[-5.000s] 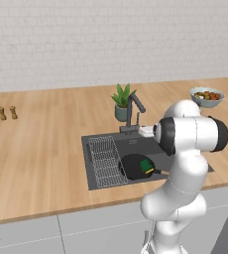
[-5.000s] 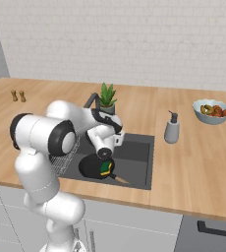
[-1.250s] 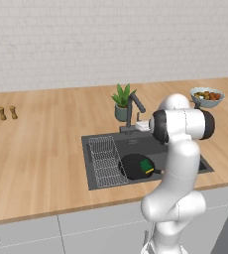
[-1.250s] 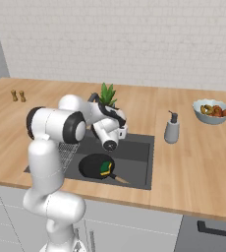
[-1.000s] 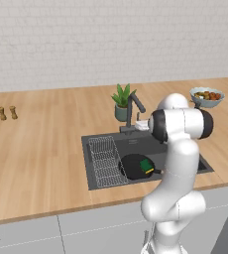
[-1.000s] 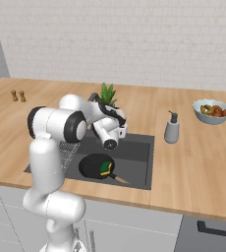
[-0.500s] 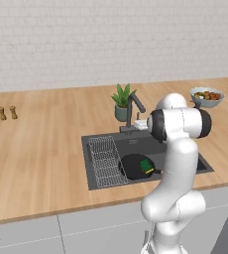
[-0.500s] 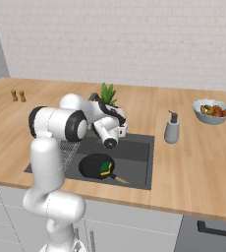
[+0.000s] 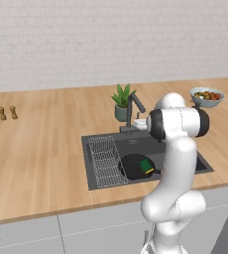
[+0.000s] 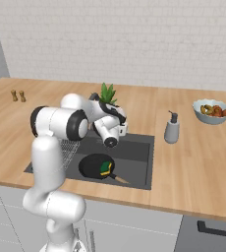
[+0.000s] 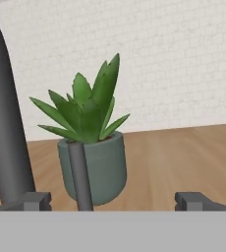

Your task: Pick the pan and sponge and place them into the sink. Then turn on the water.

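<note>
The black pan lies in the sink, on the floor of the basin, just beside the wire rack. The sponge sits on top of the pan, near its right edge — green side up, with a strip of yellow showing. In the right base view the pan's handle points toward the front edge of the sink.

The jaws are wide apart and hold nothing. They hang above the back of the sink, close to the faucet. In the hand view a thin dark grey rod stands straight up between the two fingertips, nearer to the left one. I cannot tell if it touches either tip. A thick dark grey bar curves up at the left side of that view.

A small plant in a green pot stands on the wooden worktop just behind the faucet. A soap bottle stands to the right of the sink. A bowl of fruit sits farther right — well apart from the sink. Two little shakers stand far to the left.
</note>
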You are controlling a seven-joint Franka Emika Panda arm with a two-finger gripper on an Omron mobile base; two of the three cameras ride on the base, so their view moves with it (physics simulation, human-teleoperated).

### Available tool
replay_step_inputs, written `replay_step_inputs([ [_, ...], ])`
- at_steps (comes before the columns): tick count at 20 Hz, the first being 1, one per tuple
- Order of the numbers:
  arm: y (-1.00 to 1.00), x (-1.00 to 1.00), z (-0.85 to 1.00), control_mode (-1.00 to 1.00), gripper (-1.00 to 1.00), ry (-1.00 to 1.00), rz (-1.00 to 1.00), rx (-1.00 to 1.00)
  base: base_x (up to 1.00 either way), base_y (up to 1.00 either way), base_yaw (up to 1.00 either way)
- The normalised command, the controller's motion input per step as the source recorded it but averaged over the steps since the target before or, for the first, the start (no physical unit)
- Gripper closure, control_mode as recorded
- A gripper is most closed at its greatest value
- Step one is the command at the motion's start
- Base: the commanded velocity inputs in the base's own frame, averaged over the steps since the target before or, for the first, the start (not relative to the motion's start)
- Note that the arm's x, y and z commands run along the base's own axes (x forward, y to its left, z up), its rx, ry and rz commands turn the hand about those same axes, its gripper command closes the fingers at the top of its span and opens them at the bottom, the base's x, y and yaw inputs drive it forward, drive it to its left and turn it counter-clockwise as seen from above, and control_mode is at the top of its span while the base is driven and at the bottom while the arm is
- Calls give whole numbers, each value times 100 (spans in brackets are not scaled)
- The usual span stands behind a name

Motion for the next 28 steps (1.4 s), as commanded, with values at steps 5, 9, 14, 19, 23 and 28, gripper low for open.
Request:
replay_step_inputs([
  [5,0,10,0,-100,-100,0,0,0,0,0,0],
  [9,0,13,0,-100,-100,0,0,0,0,0,0],
  [14,0,12,0,-100,-100,0,0,0,0,0,0],
  [19,0,10,0,-100,-100,0,0,0,0,0,0],
  [23,0,9,0,-100,-100,0,0,0,0,0,0],
  [28,1,14,0,-100,-100,0,0,0,0,0,0],
])
